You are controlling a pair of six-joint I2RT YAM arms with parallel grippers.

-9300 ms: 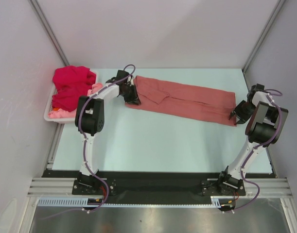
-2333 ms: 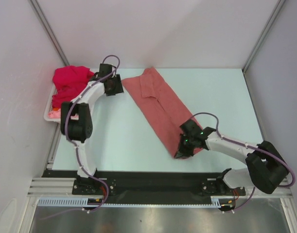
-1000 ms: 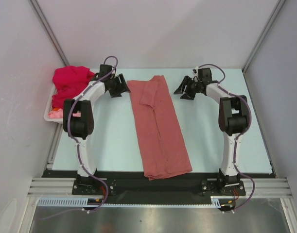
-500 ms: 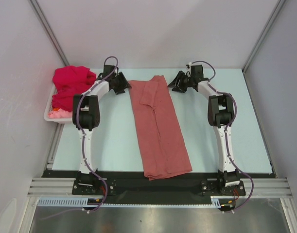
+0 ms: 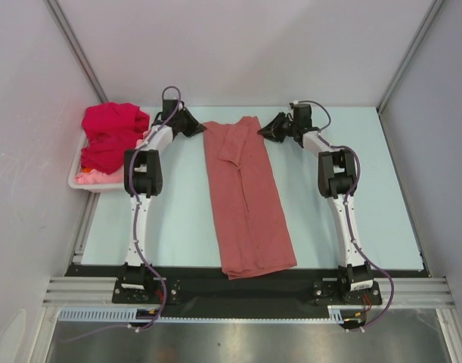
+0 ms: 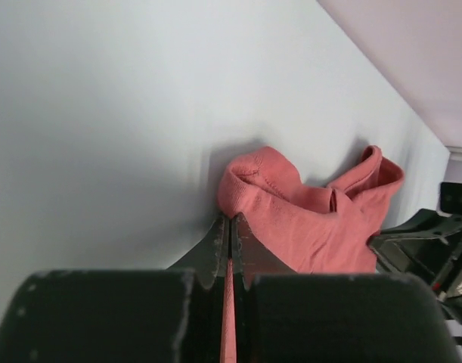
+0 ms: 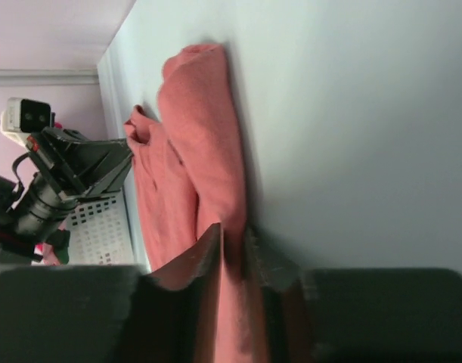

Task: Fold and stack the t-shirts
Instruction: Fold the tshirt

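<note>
A white perforated basket [image 5: 74, 180] sits at the left edge of the pale-green table [image 5: 351, 204].

The salmon-red t-shirt [image 5: 246, 197] is a plain, dusty tone with no print, set against the pale blue-green tabletop [image 5: 178, 219]. The white basket [image 5: 75, 180] has a grid of small holes and holds a bright crimson t-shirt [image 5: 110, 132] and a light pink t-shirt [image 5: 94, 177]. The left arm [image 5: 137, 227] and right arm [image 5: 349, 227] are white with black joints and purple cables [image 5: 172, 88]. The left tool [image 5: 193, 123] and right tool [image 5: 271, 130] are black.
</note>
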